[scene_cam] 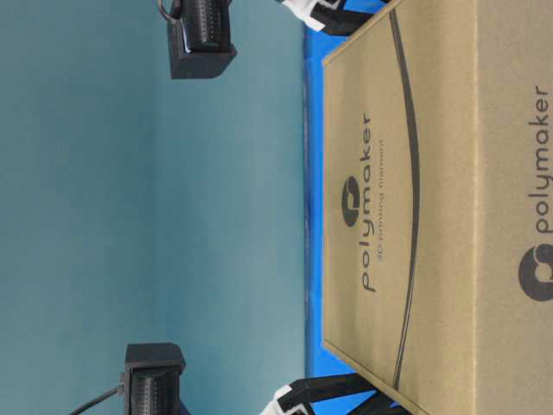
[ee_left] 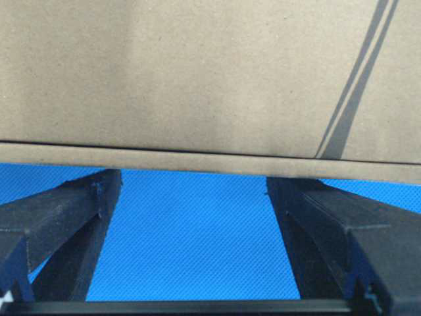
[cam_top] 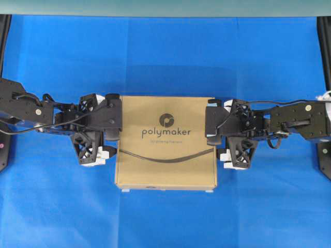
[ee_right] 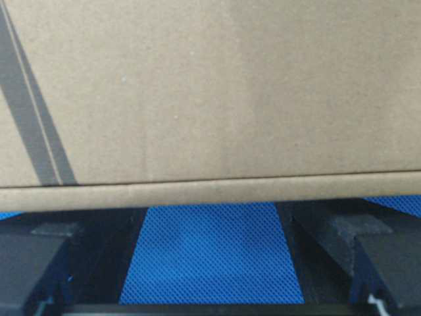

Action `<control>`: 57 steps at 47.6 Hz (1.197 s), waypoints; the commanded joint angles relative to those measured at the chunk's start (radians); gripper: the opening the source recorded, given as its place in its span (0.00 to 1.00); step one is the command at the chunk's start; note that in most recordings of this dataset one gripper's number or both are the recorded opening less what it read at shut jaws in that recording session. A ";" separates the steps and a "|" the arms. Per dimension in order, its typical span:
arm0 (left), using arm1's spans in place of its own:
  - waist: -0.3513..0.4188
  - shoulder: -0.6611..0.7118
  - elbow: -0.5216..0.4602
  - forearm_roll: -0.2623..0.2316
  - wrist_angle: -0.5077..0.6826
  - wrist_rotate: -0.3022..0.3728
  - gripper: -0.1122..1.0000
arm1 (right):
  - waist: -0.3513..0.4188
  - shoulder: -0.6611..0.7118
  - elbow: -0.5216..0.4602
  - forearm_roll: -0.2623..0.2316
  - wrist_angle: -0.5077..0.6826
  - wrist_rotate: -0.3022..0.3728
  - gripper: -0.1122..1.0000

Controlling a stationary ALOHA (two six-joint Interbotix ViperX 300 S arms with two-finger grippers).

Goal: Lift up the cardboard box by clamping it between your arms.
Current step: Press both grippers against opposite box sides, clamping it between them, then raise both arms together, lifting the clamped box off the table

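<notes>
Nearest your left wrist camera are the two black fingers [ee_left: 69, 224] of your left end effector [ee_left: 197, 191], spread wide with blue cloth showing between them. Their tips run under the lower edge of the cardboard box [ee_left: 197, 79]; you can't tell from here whether they touch it. Nothing sits between the fingers.

Your right wrist view matches: the right end effector [ee_right: 210, 217] has its fingers [ee_right: 342, 250] splayed apart, holding nothing, tips tucked below the box edge [ee_right: 210, 99].

From overhead, your left end effector [cam_top: 115, 135] is against the box's left side, and your right end effector [cam_top: 217, 138] is against its right side. Both wrist blocks overlap the box's top corners on their sides. The arms come in level from the left and right edges, roughly in line with each other.

The cardboard box [cam_top: 165, 142] lies flat in the middle of the blue table [cam_top: 165, 57], between the two end effectors, with the "polymaker" logo facing up and a dark curved line below it. It's square to the table edges.

The table-level view is turned sideways: the box [scene_cam: 432, 207] fills the right part, with bits of black-and-white end effector at the top and bottom edges. Two dark blocks stand against the teal wall [scene_cam: 104, 216] behind.
</notes>
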 commanded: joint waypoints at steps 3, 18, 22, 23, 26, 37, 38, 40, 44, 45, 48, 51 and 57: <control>0.005 0.000 -0.035 0.002 -0.009 -0.002 0.88 | 0.005 -0.011 -0.034 0.003 -0.002 -0.002 1.00; 0.005 0.017 -0.100 0.002 -0.008 0.000 0.88 | 0.005 -0.029 -0.043 0.003 0.021 0.002 1.00; 0.008 0.015 -0.109 0.002 -0.006 0.000 0.88 | 0.005 -0.035 -0.052 0.003 0.037 0.002 1.00; 0.008 0.015 -0.110 0.002 -0.005 0.000 0.88 | 0.005 -0.037 -0.052 0.003 0.041 0.002 1.00; 0.011 0.012 -0.110 0.002 0.005 0.000 0.88 | 0.003 -0.044 -0.060 0.003 0.055 0.002 1.00; 0.011 -0.052 -0.130 0.002 0.095 0.000 0.88 | 0.002 -0.101 -0.086 0.003 0.123 0.005 1.00; 0.011 -0.061 -0.135 0.002 0.106 0.000 0.88 | 0.000 -0.109 -0.091 0.003 0.133 0.005 1.00; 0.011 -0.078 -0.144 0.002 0.130 -0.002 0.88 | 0.000 -0.124 -0.100 0.003 0.156 0.005 1.00; 0.011 -0.120 -0.166 0.002 0.187 -0.002 0.88 | 0.000 -0.160 -0.127 0.003 0.225 0.006 1.00; 0.011 -0.130 -0.172 0.002 0.202 -0.002 0.88 | 0.000 -0.169 -0.135 0.003 0.244 0.006 1.00; 0.011 -0.169 -0.195 0.002 0.259 -0.003 0.87 | 0.000 -0.195 -0.156 0.005 0.296 0.006 1.00; 0.009 -0.198 -0.219 0.002 0.307 -0.006 0.87 | 0.000 -0.225 -0.190 0.006 0.365 0.008 1.00; 0.008 -0.249 -0.281 0.002 0.400 -0.009 0.87 | 0.000 -0.275 -0.270 0.008 0.503 0.009 1.00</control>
